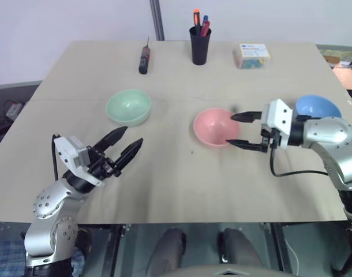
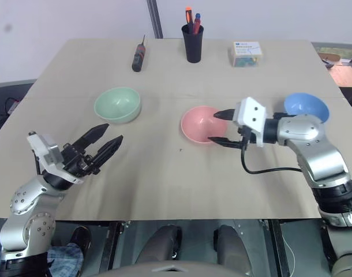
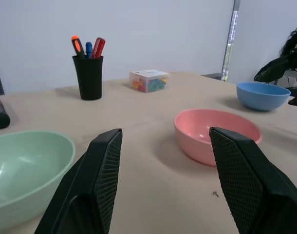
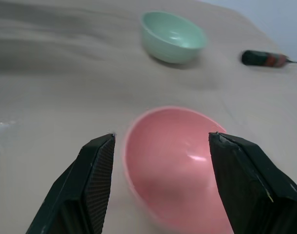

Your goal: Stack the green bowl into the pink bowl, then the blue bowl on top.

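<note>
A: Where are the bowls sitting right now?

B: All three are separate on the table (image 1: 164, 190). Green bowl (image 1: 128, 107) is sitting left of centre, pink bowl (image 1: 215, 127) in the middle, blue bowl (image 1: 318, 106) off to the right behind the right arm. Nothing is stacked yet.

A: Claws?

B: Left gripper (image 1: 125, 150) is hovering near the front edge with its fingers partly open, holding nothing, pointing toward the green bowl but well short of it. Right gripper (image 1: 240, 130) is also standing apart and empty, fingers straddling the near rim of the pink bowl without closing on it.

A: How are the bowls going to handle?

B: Judging by looks: thin smooth plastic, so light, fairly stiff, and slippery. They're likely skating on the table if nudged. I'm suggesting a rim pinch, one finger inside the wall and one outside, on the green bowl's nearest edge. Squeezing across the full width isn't looking workable.
</note>
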